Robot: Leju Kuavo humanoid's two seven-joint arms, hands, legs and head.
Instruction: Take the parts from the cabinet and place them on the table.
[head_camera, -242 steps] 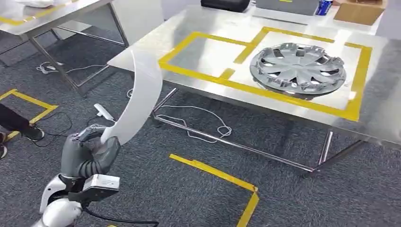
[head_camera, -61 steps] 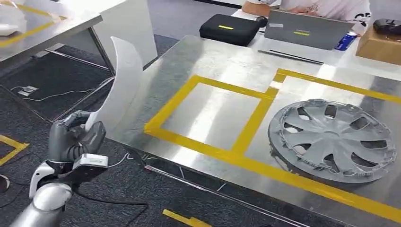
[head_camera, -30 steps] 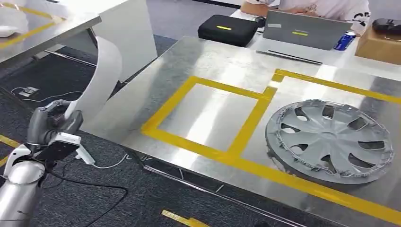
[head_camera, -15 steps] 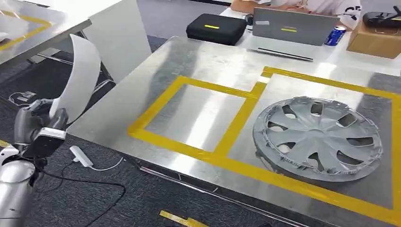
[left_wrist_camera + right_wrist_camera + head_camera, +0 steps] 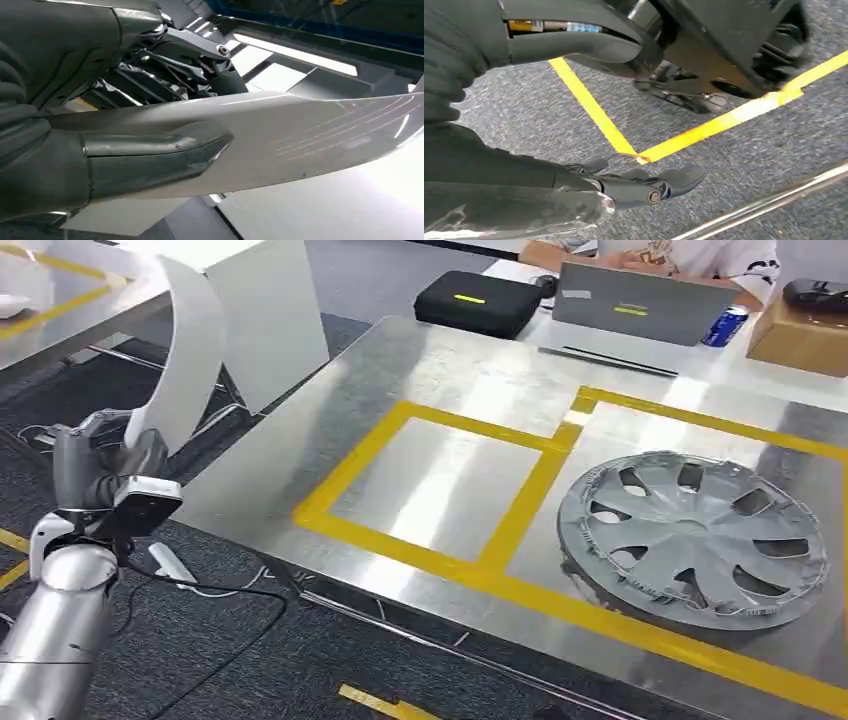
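Gripping the lower end of a long, curved white panel, the left hand sits at about nine o'clock in the head view, off the near-left corner of the steel table and above the grey carpet. In the left wrist view the thick thumb lies flat across the panel's glossy face while darker fingers close behind it, so the piece is clamped between them. The panel rises from the hand towards twelve o'clock and arcs over at its top; it does not touch the table.

The right hand hangs over the carpet and yellow floor tape, its fingers extended with nothing in them.

On the table, yellow tape marks two boxes. A silver hubcap lies in the box at three o'clock. At the far edge, around one o'clock, sit a black case, a grey laptop, a blue can and a cardboard box, with a person behind them.
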